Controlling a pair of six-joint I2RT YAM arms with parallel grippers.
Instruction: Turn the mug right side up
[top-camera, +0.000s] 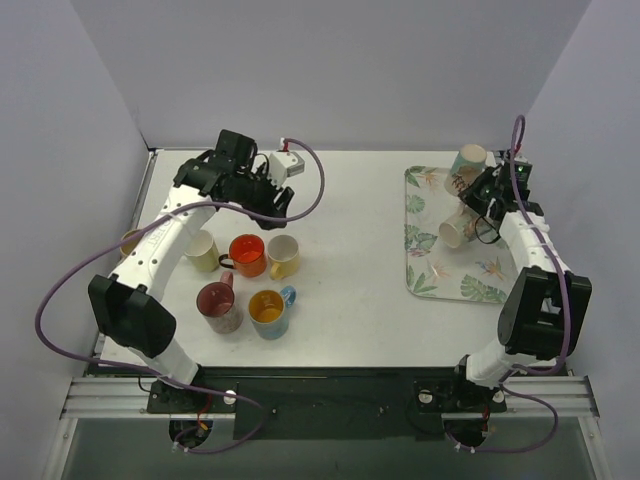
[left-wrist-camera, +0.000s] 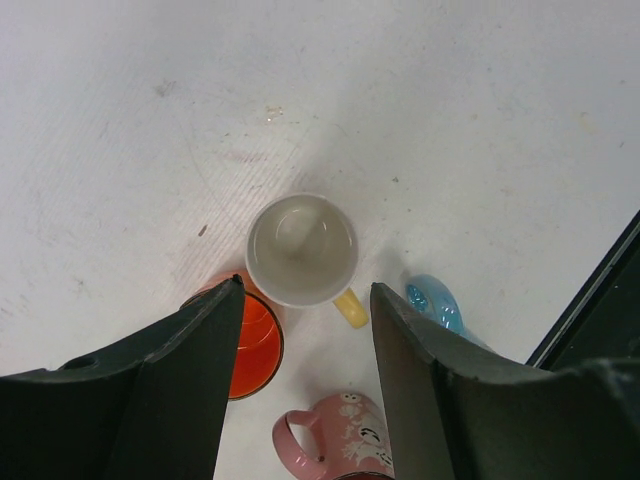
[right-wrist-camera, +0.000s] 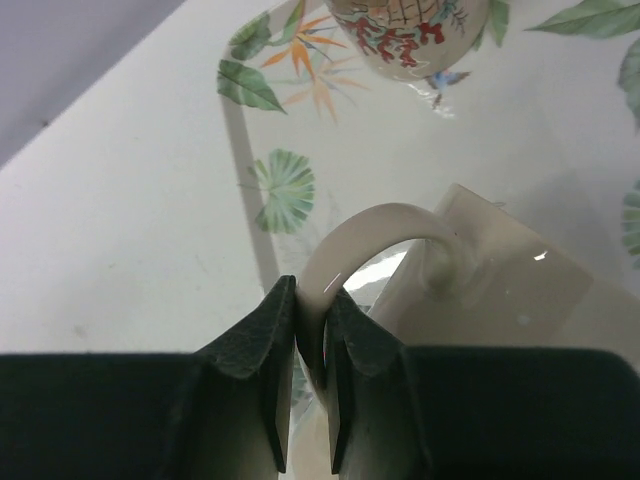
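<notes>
A cream mug (top-camera: 452, 232) hangs tilted on its side over the leaf-patterned tray (top-camera: 440, 278). My right gripper (top-camera: 471, 214) is shut on its handle. In the right wrist view the fingers (right-wrist-camera: 312, 300) pinch the curved handle (right-wrist-camera: 372, 225), with the mug body (right-wrist-camera: 500, 290) to the right. My left gripper (top-camera: 268, 205) is open and empty, high over a group of upright mugs. In the left wrist view its fingers (left-wrist-camera: 306, 290) frame a white mug with a yellow handle (left-wrist-camera: 300, 250).
A flower-patterned mug (top-camera: 468, 160) stands at the tray's far end and shows in the right wrist view (right-wrist-camera: 410, 30). Upright on the left are a pale yellow mug (top-camera: 202, 250), an orange mug (top-camera: 247, 255), a pink mug (top-camera: 220, 307) and a blue-handled mug (top-camera: 268, 312).
</notes>
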